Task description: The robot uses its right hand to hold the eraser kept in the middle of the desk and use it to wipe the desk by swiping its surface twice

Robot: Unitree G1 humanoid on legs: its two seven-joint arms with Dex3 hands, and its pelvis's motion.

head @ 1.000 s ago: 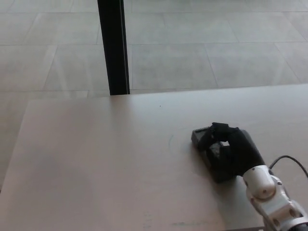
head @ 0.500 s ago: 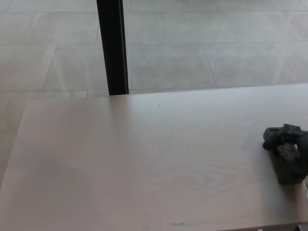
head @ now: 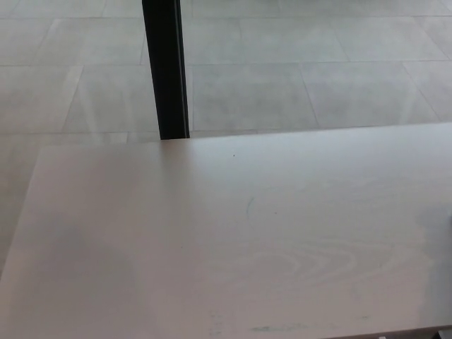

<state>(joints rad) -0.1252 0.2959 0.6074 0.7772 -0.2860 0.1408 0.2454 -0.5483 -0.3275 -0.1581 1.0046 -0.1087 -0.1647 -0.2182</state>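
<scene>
The pale wooden desk (head: 226,240) fills the lower part of the head view. Neither the eraser nor either of my hands shows anywhere in the picture. A faint curved pencil-like mark (head: 248,207) lies near the middle of the desk top, and a tiny dark speck (head: 234,155) sits further back.
A black vertical post (head: 165,70) stands just behind the desk's far edge, left of centre. Grey floor tiles (head: 318,63) stretch beyond it. The desk's left edge (head: 21,212) slants toward the near left corner.
My right hand, shut on the dark eraser, has slid rightward across the desk and out of the picture's right edge. The desk and post have not moved.
</scene>
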